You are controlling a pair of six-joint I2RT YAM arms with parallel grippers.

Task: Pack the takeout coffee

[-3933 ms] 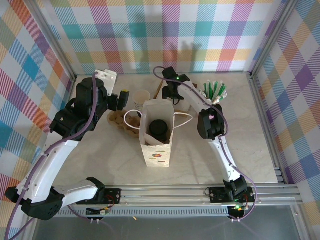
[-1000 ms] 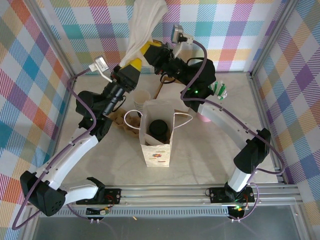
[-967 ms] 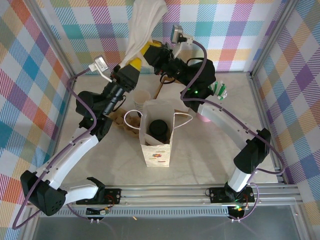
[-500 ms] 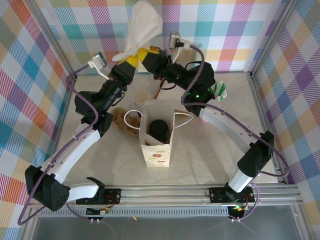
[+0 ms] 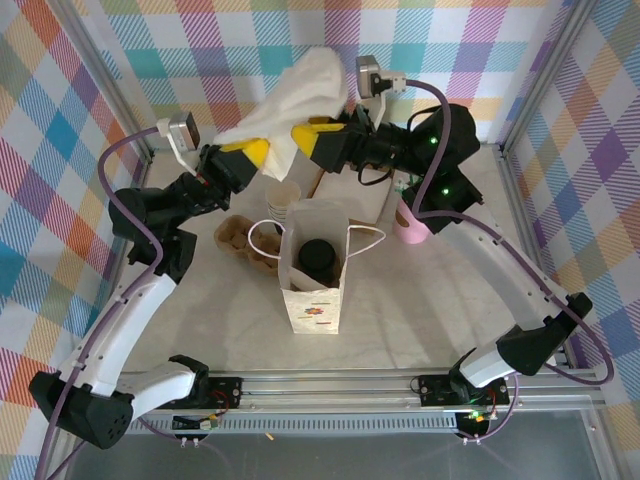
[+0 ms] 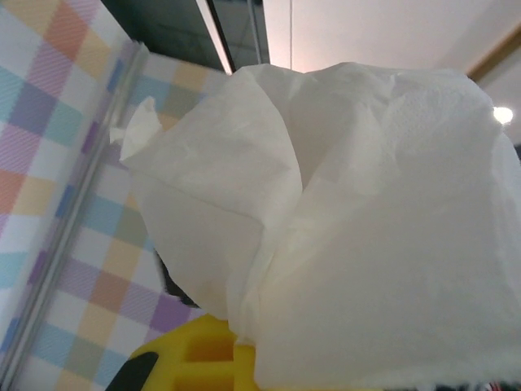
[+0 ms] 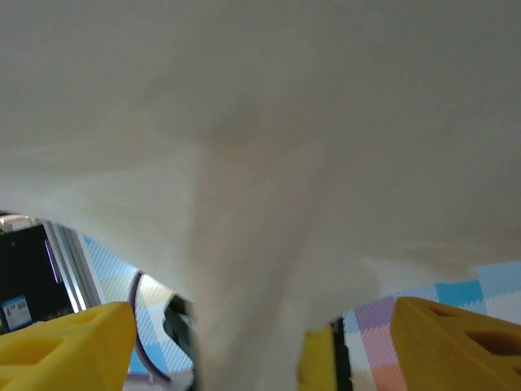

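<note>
Since a second ago your two arms have drawn apart at the wrists and the white napkin (image 5: 295, 95), which stood nearly upright, now leans over toward the right. Your left gripper (image 5: 262, 152) is closed on the napkin's lower corner; from its wrist camera the paper (image 6: 366, 228) billows up out of the yellow fingers (image 6: 191, 358). Your right gripper (image 5: 298, 136) sits just beside the left one, facing it, with its jaws spread wide; from its wrist camera the napkin (image 7: 260, 122) drapes across between the two yellow fingers (image 7: 69, 338) without being pinched. Both grippers are raised well above the desk (image 5: 450, 300). The takeout coffee (image 5: 318, 258) stands upright inside the white paper bag (image 5: 312, 305), below both grippers and nearer the arm bases, black lid up. A stack of lidless cups (image 5: 283, 195) stands almost directly under the left gripper, and a pink cup (image 5: 412, 225) stands under the right arm, behind its gripper.
</note>
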